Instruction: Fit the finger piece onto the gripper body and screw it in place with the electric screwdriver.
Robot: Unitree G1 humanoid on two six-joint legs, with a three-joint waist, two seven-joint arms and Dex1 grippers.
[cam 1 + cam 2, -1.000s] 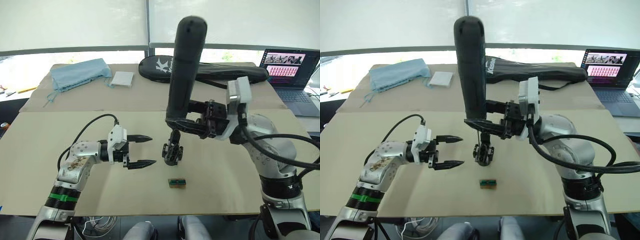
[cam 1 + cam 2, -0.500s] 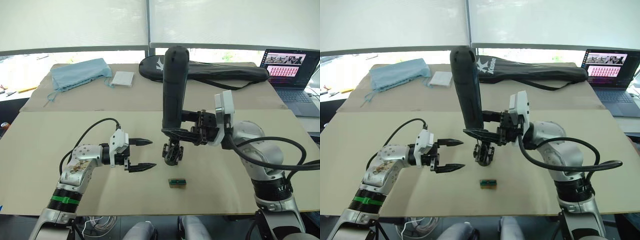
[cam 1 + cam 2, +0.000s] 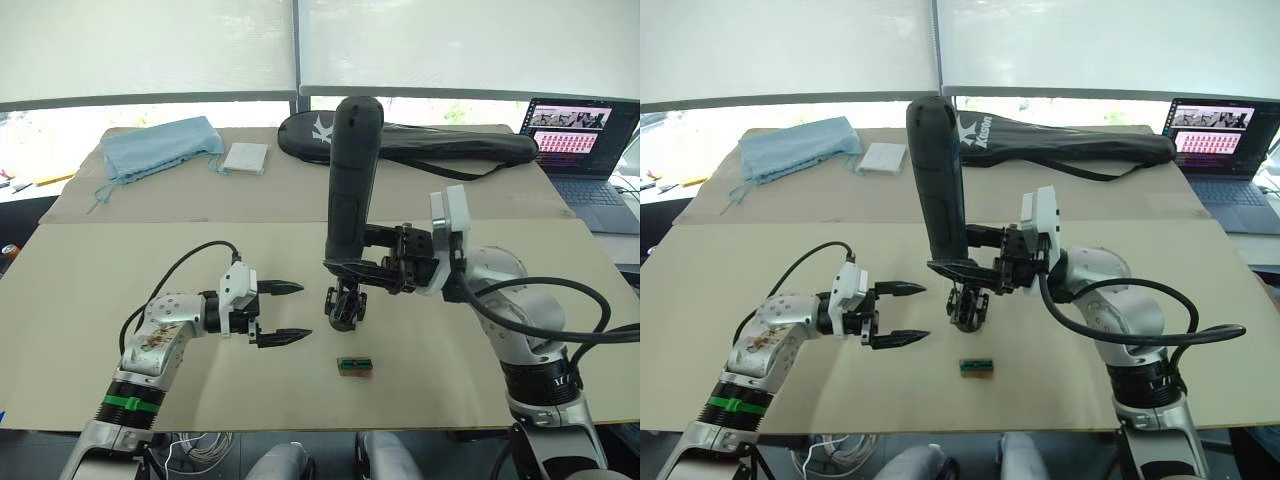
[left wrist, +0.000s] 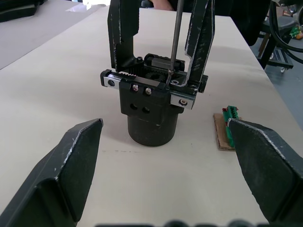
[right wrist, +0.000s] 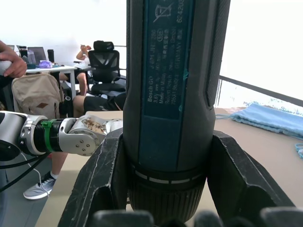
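Note:
The gripper body (image 4: 151,113) stands upright on its round base in the middle of the table, also seen from the head (image 3: 343,305). Two black fingers rise from it; I cannot tell which is the finger piece. The electric screwdriver (image 3: 350,180) stands nearly upright over it, and its thin bit (image 4: 176,38) comes down between the two fingers onto the body's top. My right gripper (image 3: 347,266) is shut on the electric screwdriver's lower end. My left gripper (image 3: 303,310) is open just left of the body and touches nothing.
A small green-and-brown box (image 3: 354,366) lies in front of the body. At the table's back are a black racket bag (image 3: 430,142), a blue cloth (image 3: 160,145) and a white pad (image 3: 246,157). A laptop (image 3: 580,140) sits at the far right.
Over the last second my right arm lowered the screwdriver and brought it closer to upright over the body. My left gripper edged slightly down and stayed open.

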